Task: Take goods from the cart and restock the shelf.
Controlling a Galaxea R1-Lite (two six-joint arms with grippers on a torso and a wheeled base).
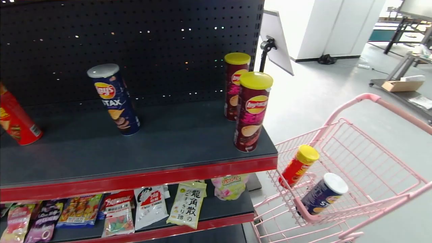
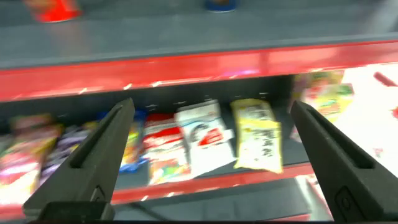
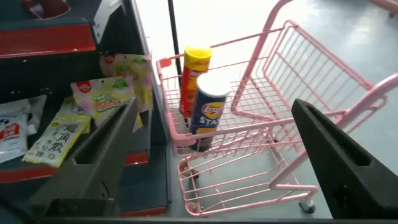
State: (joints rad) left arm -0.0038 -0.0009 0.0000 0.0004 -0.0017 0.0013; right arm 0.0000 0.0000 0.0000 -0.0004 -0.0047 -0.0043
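A pink wire cart (image 1: 368, 98) stands right of the shelf with two chip cans leaning in its basket: a red can with a yellow lid (image 1: 298, 165) and a dark blue can with a white lid (image 1: 322, 194). On the dark top shelf (image 1: 168, 141) stand a red can (image 1: 17, 118), a blue can (image 1: 114, 99) and two maroon cans (image 1: 253, 111) (image 1: 236, 86). My right gripper (image 3: 216, 106) is open, held off from the cart (image 3: 323, 68), facing the blue can (image 3: 208, 115) and red can (image 3: 194, 78). My left gripper (image 2: 212, 106) is open before the shelf's red front edge (image 2: 186, 65).
Several snack bags (image 1: 189, 206) lie on the lower shelf, also in the left wrist view as snack bags (image 2: 199, 137). A white board on a stand (image 1: 275, 40) rises behind the shelf's right end. Open grey floor lies beyond the cart, with tables far right.
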